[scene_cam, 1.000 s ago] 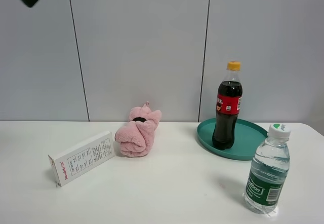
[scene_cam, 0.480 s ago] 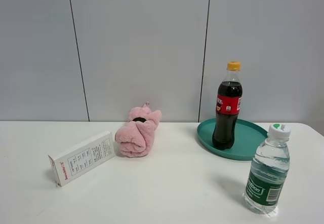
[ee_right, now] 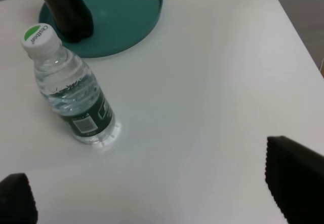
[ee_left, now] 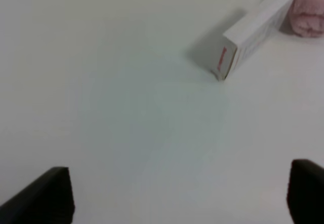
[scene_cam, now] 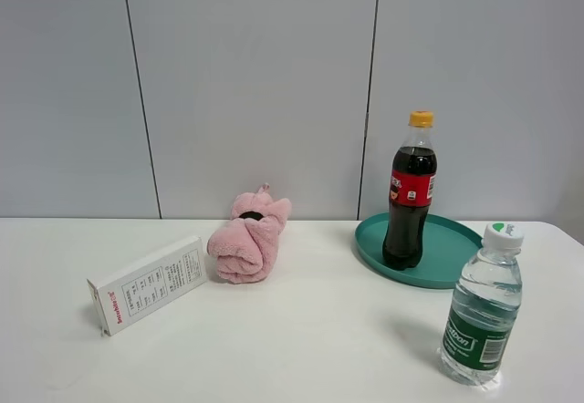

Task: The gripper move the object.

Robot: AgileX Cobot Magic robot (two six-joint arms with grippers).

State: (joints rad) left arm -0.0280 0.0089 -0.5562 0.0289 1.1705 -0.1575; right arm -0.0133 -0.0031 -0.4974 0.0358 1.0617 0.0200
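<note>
Legible text, one item: water bottle (ee_right: 71, 92), upper left of the right wrist frame; white cap printed "Cestbon" beside a green patch.
Cola bottle (scene_cam: 409, 193) red label, white box (scene_cam: 151, 284) red side lettering and printed table: too small to read.

- two bottles total: one cola bottle (scene_cam: 410, 190) on the teal tray (scene_cam: 452, 255), one water bottle (scene_cam: 481, 304) just off the tray
- one teal tray
- one pink towel roll (scene_cam: 248, 237)
- one white box (scene_cam: 149, 284)
</note>
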